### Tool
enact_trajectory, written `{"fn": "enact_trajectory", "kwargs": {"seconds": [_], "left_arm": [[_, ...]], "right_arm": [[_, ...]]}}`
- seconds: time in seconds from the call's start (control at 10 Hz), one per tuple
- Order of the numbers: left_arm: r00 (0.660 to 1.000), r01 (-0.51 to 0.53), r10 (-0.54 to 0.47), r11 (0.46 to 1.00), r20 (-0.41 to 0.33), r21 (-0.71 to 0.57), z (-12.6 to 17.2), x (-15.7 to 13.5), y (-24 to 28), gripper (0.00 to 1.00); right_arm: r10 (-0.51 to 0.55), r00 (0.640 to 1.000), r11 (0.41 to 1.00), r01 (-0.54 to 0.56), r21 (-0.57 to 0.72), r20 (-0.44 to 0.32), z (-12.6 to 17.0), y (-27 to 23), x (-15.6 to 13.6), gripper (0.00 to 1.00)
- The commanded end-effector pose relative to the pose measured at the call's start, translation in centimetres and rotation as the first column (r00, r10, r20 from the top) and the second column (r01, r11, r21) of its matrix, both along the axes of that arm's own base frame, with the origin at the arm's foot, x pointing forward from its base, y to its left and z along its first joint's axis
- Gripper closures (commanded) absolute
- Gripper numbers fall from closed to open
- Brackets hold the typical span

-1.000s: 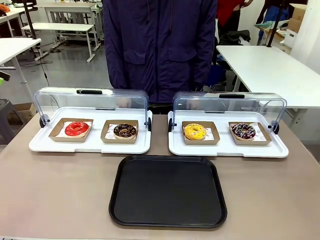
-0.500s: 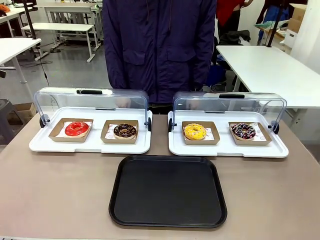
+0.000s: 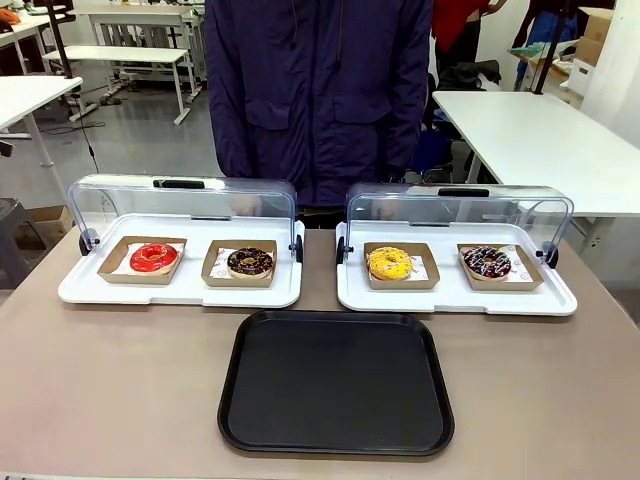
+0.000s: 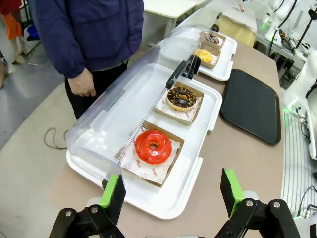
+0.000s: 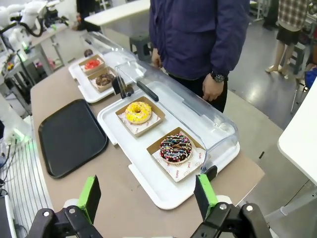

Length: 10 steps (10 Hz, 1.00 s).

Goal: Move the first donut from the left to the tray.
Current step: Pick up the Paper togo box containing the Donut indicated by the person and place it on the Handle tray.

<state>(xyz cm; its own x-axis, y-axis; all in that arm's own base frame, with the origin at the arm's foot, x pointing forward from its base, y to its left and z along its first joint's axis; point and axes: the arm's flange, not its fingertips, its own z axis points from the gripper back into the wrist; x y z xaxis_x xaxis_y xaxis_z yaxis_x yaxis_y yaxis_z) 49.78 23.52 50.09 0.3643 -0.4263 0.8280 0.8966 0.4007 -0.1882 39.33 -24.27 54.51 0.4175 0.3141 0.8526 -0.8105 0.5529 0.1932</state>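
Brown tabletop [image 3: 120,400], with a person in a dark jacket [image 3: 320,90] standing at the far side. Far left, the donut [image 3: 153,257] sits in its cardboard holder [image 3: 112,264] on the left white tray [image 3: 180,296]. The clear lid [image 3: 180,198] is flipped back and a chocolate donut [image 3: 249,262] sits just to its right. The black tray [image 3: 336,382] is bare, near-centre.

If it were me, I'd come down from the near side, clear of the lid. Grab across the holder rather than the glaze, then lift straight up before swinging right to the tray.

The left gripper [image 4: 172,189] hangs high off the left end of that white tray, tilted down at the donut, jaws spread wide and empty. The right gripper [image 5: 147,192] is the same deal: wide apart, holding nothing, hovering off the right end near a sprinkled donut [image 5: 175,148].
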Motion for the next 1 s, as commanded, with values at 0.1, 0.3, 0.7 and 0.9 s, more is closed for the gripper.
{"fn": "enact_trajectory", "kwargs": {"seconds": [0.1, 0.3, 0.7, 0.9], "left_arm": [[1.000, 0.004, -0.004, 1.000, 0.000, 0.003, 0.10, -0.05, -0.07, 0.00], [1.000, 0.004, -0.004, 1.000, 0.000, 0.003, 0.10, -0.05, -0.07, 0.00], [1.000, 0.004, -0.004, 1.000, 0.000, 0.003, 0.10, -0.05, -0.07, 0.00], [1.000, 0.004, -0.004, 1.000, 0.000, 0.003, 0.10, -0.05, -0.07, 0.00]], "right_arm": [[0.011, 1.000, 1.000, -0.011, 0.010, 0.023, 0.06, 0.02, 0.10, 0.00], [0.011, 1.000, 1.000, -0.011, 0.010, 0.023, 0.06, 0.02, 0.10, 0.00], [0.011, 1.000, 1.000, -0.011, 0.010, 0.023, 0.06, 0.02, 0.10, 0.00], [0.011, 1.000, 1.000, -0.011, 0.010, 0.023, 0.06, 0.02, 0.10, 0.00]]}}
